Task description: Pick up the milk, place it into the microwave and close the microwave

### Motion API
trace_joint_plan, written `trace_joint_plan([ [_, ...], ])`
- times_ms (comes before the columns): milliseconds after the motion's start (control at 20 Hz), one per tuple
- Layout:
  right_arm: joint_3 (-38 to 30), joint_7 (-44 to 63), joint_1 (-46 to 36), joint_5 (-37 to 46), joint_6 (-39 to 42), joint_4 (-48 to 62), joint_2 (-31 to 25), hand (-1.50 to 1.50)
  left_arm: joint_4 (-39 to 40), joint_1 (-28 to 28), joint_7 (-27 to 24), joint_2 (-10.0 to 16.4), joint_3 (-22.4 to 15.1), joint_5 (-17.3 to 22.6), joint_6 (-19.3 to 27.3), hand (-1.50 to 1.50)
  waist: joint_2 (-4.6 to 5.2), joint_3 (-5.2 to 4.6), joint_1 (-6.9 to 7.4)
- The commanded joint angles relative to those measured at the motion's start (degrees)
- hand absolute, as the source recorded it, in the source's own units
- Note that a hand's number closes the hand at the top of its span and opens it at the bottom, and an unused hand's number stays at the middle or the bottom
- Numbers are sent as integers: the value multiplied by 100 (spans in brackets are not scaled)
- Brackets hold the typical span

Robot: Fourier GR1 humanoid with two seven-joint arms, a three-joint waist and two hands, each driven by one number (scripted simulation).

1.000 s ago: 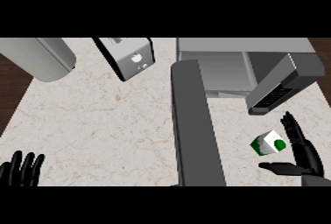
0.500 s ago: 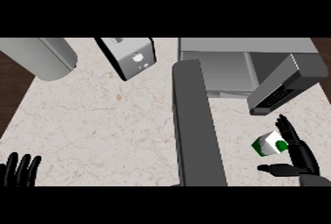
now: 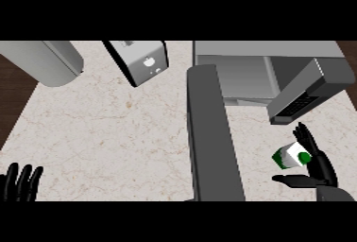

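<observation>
From the head view, the milk carton [image 3: 290, 157] stands on the bench [image 3: 105, 137], right of the open microwave door [image 3: 213, 142]. It sits between the right hand's [image 3: 322, 166] straight, spread fingers and its thumb. The left hand [image 3: 20, 184] rests at the lower left edge, fingers straight and apart.

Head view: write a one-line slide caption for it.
Right hand, fingers straight, beside the small green-and-white milk carton, near the open grey microwave.
</observation>
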Motion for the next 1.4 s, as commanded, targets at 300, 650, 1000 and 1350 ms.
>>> trace_joint_plan([
  [300,-56,-757,27,-458,1361,-74,380,150,97,225,-257,29,63,72,-186,-150,-24,-2,17],
  [650,-16,-476,45,-787,1863,-339,373,150,34,-58,74,-111,-4,11,54,-150,-19,-5,-75],
  [1000,-240,110,-604,-1139,1449,-215,432,150,87,198,-260,-16,169,96,-194,-150,-12,-12,-3],
  [1350,512,149,105,-890,1215,-1397,1083,150,-72,587,-295,-121,138,104,-275,-150,-69,-28,-127],
])
